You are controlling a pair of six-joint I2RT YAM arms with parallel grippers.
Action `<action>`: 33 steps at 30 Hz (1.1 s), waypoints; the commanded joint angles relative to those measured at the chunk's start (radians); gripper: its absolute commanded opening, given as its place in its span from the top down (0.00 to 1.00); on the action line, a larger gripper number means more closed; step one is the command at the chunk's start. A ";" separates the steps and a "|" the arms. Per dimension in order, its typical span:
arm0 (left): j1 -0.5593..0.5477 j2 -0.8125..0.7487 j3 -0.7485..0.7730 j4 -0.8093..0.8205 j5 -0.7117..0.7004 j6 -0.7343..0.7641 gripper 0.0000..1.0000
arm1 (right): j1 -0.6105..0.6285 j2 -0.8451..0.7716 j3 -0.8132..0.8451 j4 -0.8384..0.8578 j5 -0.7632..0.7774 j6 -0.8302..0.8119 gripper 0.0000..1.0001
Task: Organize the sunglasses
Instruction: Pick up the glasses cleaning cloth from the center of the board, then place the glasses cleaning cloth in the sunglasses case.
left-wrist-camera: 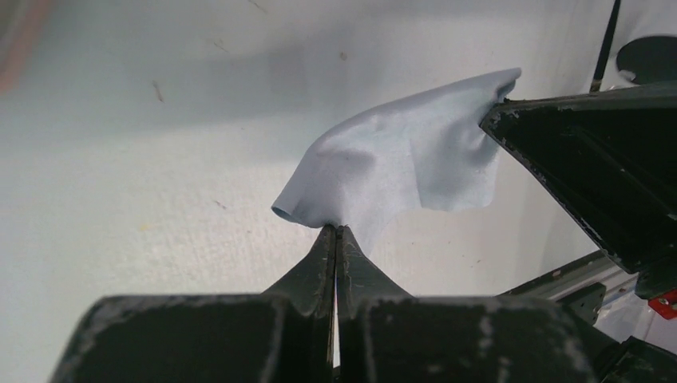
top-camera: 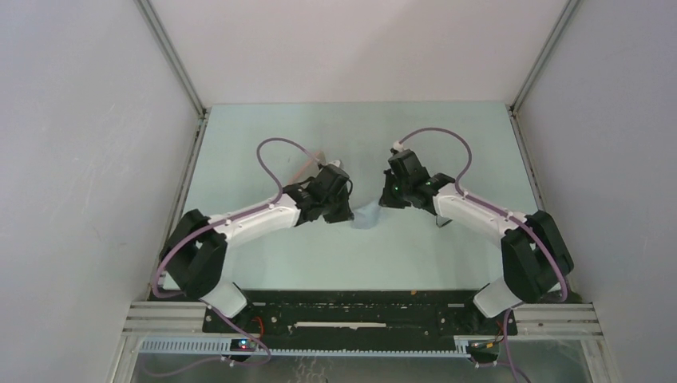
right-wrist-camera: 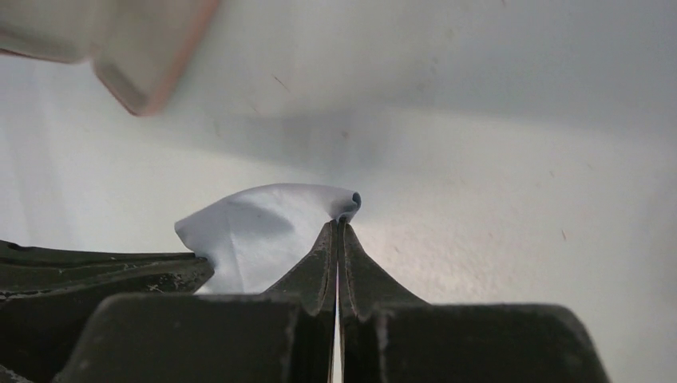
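Observation:
A small grey-blue cloth (top-camera: 367, 217) hangs between my two grippers at the table's middle. My left gripper (left-wrist-camera: 337, 230) is shut on one edge of the cloth (left-wrist-camera: 399, 167). My right gripper (right-wrist-camera: 338, 223) is shut on another edge of the cloth (right-wrist-camera: 255, 231). In the top view the left gripper (top-camera: 345, 214) and right gripper (top-camera: 386, 199) stand close together. The sunglasses (left-wrist-camera: 648, 56) show only as a dark lens and thin arm at the left wrist view's top right. In the top view a dark bit (top-camera: 441, 223) under the right arm may be them.
The salmon-pink case (right-wrist-camera: 136, 48) shows blurred at the right wrist view's top left, and a sliver of it (top-camera: 306, 167) shows behind the left arm. Grey enclosure walls bound the pale green table (top-camera: 263, 136) on three sides.

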 commanded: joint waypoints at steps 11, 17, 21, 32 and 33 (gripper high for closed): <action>0.154 -0.107 -0.012 -0.075 -0.087 0.083 1.00 | 0.020 0.232 0.303 0.070 -0.059 -0.069 1.00; 0.215 -0.095 -0.012 -0.089 -0.098 0.108 1.00 | 0.021 0.346 0.429 0.101 -0.093 -0.088 1.00; 0.251 -0.073 -0.003 -0.085 -0.085 0.111 1.00 | 0.024 0.434 0.530 0.100 -0.097 -0.091 1.00; 0.309 0.003 0.037 -0.074 -0.105 0.120 1.00 | 0.027 0.638 0.766 0.083 -0.154 -0.123 1.00; 0.313 0.007 0.038 -0.073 -0.110 0.121 1.00 | 0.028 0.652 0.782 0.082 -0.155 -0.126 1.00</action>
